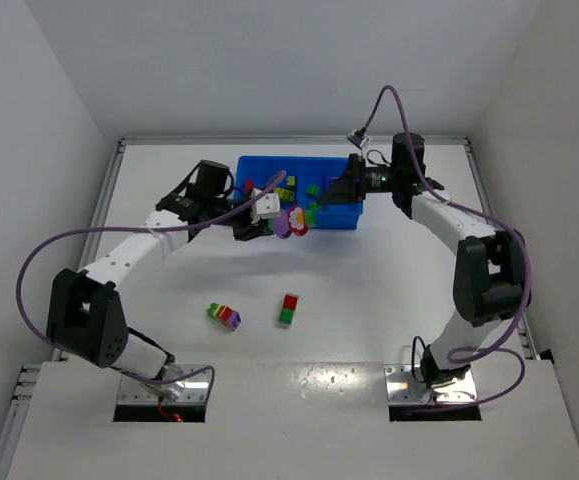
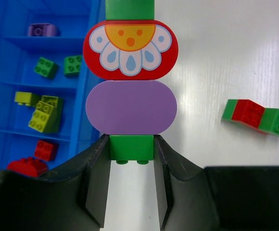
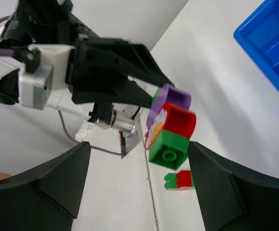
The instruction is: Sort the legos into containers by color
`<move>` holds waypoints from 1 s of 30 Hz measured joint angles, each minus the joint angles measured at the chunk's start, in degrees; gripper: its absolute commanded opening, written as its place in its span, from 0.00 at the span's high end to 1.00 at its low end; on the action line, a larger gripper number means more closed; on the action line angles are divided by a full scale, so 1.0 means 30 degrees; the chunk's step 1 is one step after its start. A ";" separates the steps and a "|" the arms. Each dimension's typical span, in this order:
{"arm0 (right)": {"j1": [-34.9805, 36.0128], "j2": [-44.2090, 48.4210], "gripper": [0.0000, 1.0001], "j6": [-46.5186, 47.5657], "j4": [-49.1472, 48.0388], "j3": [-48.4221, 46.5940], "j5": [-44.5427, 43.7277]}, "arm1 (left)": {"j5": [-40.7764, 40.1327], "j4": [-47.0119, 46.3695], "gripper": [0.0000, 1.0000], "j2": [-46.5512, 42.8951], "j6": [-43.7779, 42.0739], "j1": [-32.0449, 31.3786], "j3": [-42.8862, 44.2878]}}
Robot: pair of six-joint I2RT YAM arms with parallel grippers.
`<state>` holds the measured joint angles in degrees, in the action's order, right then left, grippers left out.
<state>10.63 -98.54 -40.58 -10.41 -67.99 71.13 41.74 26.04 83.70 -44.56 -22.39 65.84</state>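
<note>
Nearest your arms, two loose legos lie on the white surface: a multicolour stack (image 1: 224, 316) to the left and a red-and-green stack (image 1: 288, 308) just to its right, neither yet sorted.

Beyond them, above the surface at the near edge of the tray, your left pincer (image 2: 131, 144) is clamped on the bottom green brick of a four-piece stack (image 2: 131, 72), which runs green, purple oval, red flower piece, green. The stack's long axis continues straight out of the left fingers. It runs left to right across the scene, with the hollow green end pointing right, toward your right pincer (image 3: 139, 144). That pincer is spread wide, still short of the green end and touching nothing.

This looks like the pulling-apart step. The next move probably calls for closing the right fingers squarely on the end green brick and then prying it off while the left grip stays firm.

Farthest off, the blue tray (image 1: 254, 168) already holds purple, green, yellow-green and red bricks, each colour in its own compartment.
</note>
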 measured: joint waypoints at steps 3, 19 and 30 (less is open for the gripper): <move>0.0000 -0.0007 0.19 -0.0153 0.0051 0.0444 0.0415 | -0.0350 -0.0772 0.79 -0.0401 0.0568 -0.0080 -0.0007; 0.0015 -0.0248 0.21 -0.0357 0.0211 0.1311 0.0678 | -0.0889 -0.2506 0.79 -0.0823 0.2033 -0.0306 -0.0007; 0.0641 -0.0619 0.46 -0.0401 0.0117 0.0627 0.0692 | -0.1005 -0.2739 0.79 -0.0823 0.2098 -0.0838 -0.0007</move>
<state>12.56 -100.40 -41.78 -10.07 -66.11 73.21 38.72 17.82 81.23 -38.26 -24.91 65.82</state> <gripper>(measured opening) 0.663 0.413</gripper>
